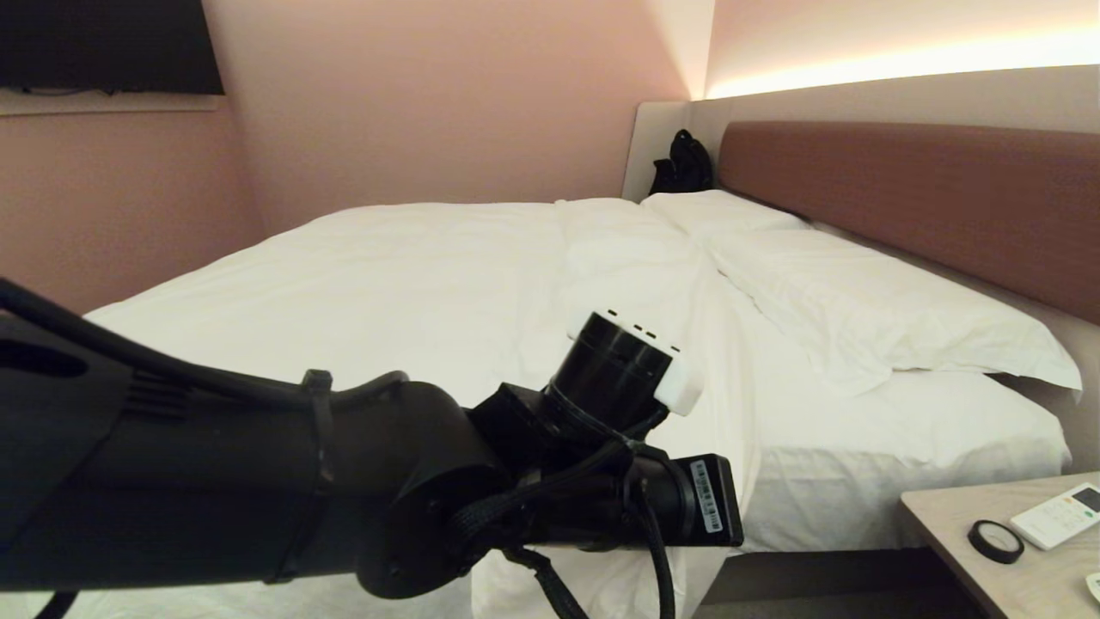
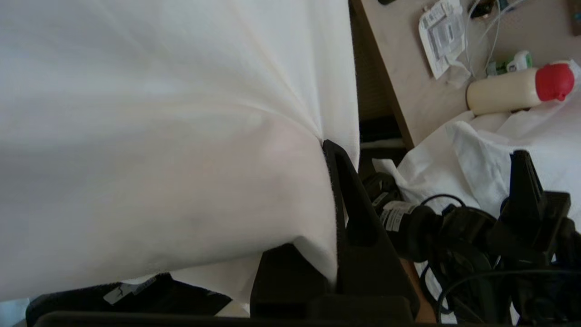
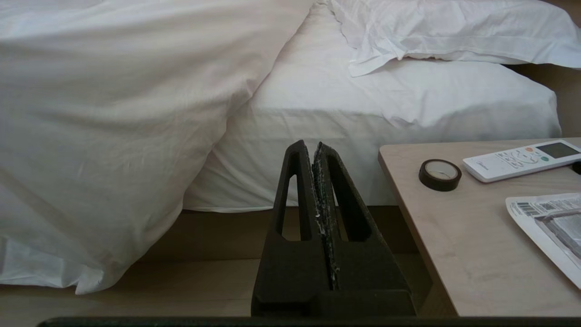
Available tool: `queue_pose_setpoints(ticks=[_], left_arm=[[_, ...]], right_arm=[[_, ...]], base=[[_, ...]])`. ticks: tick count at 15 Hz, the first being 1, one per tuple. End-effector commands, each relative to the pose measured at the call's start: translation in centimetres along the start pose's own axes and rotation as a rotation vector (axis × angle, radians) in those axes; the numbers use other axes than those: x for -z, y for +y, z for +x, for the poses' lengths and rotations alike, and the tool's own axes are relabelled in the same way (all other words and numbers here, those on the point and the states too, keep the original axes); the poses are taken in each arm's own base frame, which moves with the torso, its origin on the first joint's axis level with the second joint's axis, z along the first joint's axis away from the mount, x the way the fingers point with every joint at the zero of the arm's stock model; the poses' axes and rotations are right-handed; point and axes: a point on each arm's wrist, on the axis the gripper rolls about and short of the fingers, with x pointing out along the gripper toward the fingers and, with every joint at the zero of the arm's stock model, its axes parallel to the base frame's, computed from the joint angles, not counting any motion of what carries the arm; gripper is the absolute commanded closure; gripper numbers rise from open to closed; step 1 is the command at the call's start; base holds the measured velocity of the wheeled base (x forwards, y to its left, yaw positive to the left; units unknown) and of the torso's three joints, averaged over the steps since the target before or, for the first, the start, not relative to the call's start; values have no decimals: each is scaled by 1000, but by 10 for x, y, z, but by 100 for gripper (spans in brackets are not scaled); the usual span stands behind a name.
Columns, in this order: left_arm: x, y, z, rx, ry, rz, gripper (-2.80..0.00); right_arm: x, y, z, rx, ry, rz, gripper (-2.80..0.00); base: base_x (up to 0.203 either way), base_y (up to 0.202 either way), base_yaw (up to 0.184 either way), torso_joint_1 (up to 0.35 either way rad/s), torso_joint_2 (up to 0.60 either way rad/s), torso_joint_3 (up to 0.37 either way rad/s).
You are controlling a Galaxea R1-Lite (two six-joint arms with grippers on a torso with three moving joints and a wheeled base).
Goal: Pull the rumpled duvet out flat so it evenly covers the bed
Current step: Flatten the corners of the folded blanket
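The white duvet (image 1: 387,284) lies spread over most of the bed (image 1: 902,447), creased near the pillows (image 1: 868,301), and its near edge hangs down the bed's side (image 3: 113,118) to the floor. My left arm reaches across the front of the head view, and its wrist (image 1: 619,370) hides the fingers there. In the left wrist view my left gripper (image 2: 324,152) is shut on a bunch of duvet cloth (image 2: 181,159), which fans out tight from the pinch and covers one finger. My right gripper (image 3: 312,146) is shut and empty, low beside the bed.
A wooden nightstand (image 1: 962,524) stands at the near right with a tape roll (image 1: 995,541) and a white remote (image 1: 1057,516). A black bag (image 1: 683,163) sits at the far corner by the brown headboard (image 1: 928,198). A red-capped bottle (image 2: 513,91) lies on a tabletop.
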Motion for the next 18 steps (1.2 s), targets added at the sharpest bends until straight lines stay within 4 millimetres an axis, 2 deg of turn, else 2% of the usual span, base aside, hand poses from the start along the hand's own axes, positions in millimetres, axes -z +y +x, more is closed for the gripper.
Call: queue_pose_setpoints(ticks=[1,12,13,18], left_arm=[[5,1,4,7,32,-5,0],[4,5,18,12,15,-1,0],[3,4,17,16,12,0,-280],[7,3,15,15,31,4,-280]], right_arm=[[0,0,0,0,1,-1,0],[0,0,0,0,1,-1,0],[0,0,0,0,1,1,0],[0,0,0,0,1,1,0]], base=[[0,0,0,0,0,0],[0,0,0,0,0,0],[0,0,0,0,0,0],[0,0,0,0,0,0]])
